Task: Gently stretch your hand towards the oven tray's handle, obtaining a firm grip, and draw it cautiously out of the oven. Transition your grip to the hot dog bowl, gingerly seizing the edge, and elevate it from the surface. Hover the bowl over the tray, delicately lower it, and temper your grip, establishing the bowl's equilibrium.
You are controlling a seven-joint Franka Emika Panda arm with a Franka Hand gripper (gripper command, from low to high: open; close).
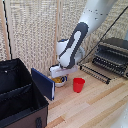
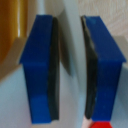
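Exterior view: end effector (image 1: pixel 58 75) over hot dog bowl (image 1: pixel 60 80).

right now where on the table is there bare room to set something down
Bare light wooden tabletop lies in front of the red plastic cup, toward the exterior view's right. It is crowded around the small white bowl, hemmed between cup and black fabric crate.

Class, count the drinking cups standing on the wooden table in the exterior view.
1: a small red plastic cup beside the white bowl, left of the oven. Others may be hidden behind the black crate.
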